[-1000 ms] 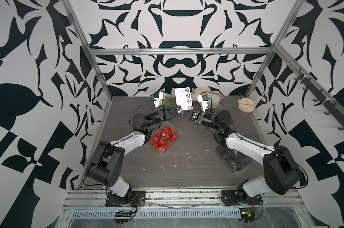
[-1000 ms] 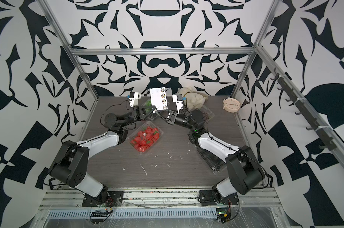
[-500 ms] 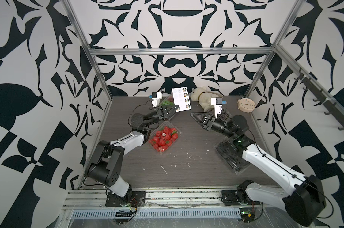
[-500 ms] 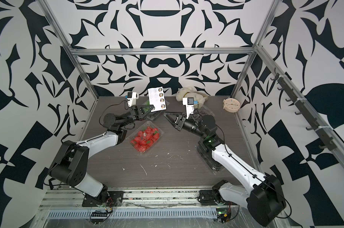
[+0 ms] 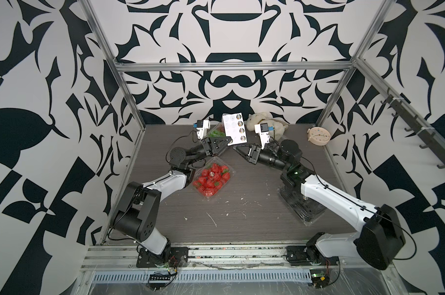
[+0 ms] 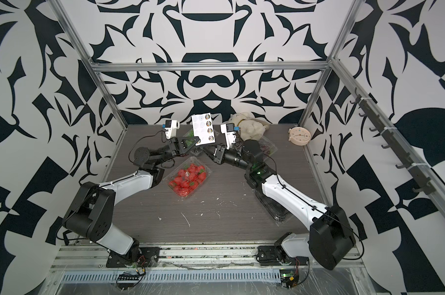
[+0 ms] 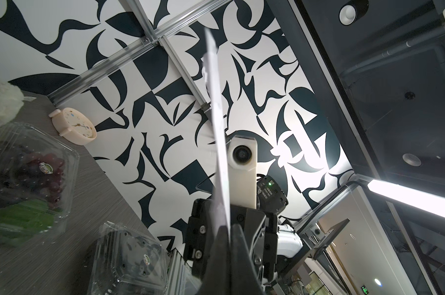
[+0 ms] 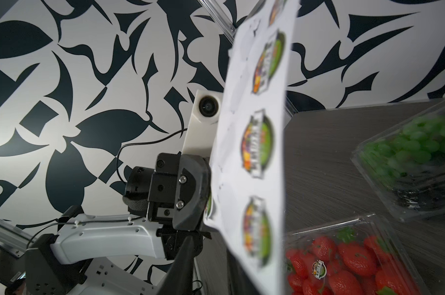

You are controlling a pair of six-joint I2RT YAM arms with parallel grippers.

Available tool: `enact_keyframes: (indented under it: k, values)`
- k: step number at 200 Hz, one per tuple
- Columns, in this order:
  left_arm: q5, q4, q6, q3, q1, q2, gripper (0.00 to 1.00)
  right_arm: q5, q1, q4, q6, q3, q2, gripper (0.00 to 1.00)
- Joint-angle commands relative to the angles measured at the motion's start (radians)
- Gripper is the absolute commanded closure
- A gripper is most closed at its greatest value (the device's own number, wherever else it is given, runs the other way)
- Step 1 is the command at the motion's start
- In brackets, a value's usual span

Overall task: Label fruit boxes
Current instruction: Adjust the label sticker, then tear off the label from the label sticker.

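Note:
My left gripper (image 5: 230, 141) (image 7: 228, 229) is shut on the lower edge of the white sticker sheet (image 5: 234, 129) (image 8: 257, 143) and holds it upright above the table. My right gripper (image 5: 238, 150) (image 8: 211, 245) is open. Its tips are at the sheet's lower corner, and the sheet hides one finger. The strawberry box (image 5: 212, 178) (image 8: 344, 260) lies below both grippers and carries a round label. A green grape box (image 8: 415, 158) sits behind the sheet. A second grape box (image 7: 30, 178) and the avocado box (image 7: 127, 260) (image 5: 303, 207) also carry labels.
A cream alarm clock (image 5: 318, 135) stands at the back right. A pale plush toy (image 5: 264, 122) lies against the back wall. White paper scraps (image 5: 212, 219) dot the table's front half. Metal frame posts (image 5: 129, 107) bound the sides.
My right gripper has swung left towards the sheet's lower corner, its jaws a little wider. The left gripper and the sheet have barely moved.

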Motion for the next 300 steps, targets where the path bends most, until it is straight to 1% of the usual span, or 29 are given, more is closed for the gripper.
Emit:
enact_keyframes:
  k: [1,56,87,113,159,198,246,300]
  values:
    - [0.016,0.025,0.019,-0.006,-0.005,-0.011,1.0,0.014,-0.001,0.045,0.005,0.057,-0.021,0.73]
    - [0.0,0.025,0.021,-0.009,-0.005,-0.004,1.0,-0.024,-0.002,0.069,0.002,0.046,-0.042,0.76]
    - [-0.005,0.025,0.019,-0.004,-0.005,0.006,1.0,-0.037,0.001,0.089,0.012,0.036,-0.071,0.76]
    - [-0.013,0.025,0.02,-0.01,-0.003,0.008,1.0,-0.063,-0.001,0.094,0.018,0.05,-0.065,0.76]
    - [-0.014,0.025,0.021,-0.015,0.002,0.005,1.0,-0.041,0.0,0.117,0.036,0.049,-0.055,0.76]
    - [0.005,0.026,0.021,-0.01,0.001,-0.003,1.0,0.009,-0.001,0.054,0.007,0.06,-0.045,0.74]
    - [0.014,0.025,0.024,-0.016,-0.003,-0.022,1.0,0.011,-0.002,0.077,0.027,0.075,-0.001,0.74]
    - [0.017,0.026,0.026,-0.016,-0.014,-0.018,1.0,0.008,-0.001,0.088,0.031,0.084,0.007,0.75]
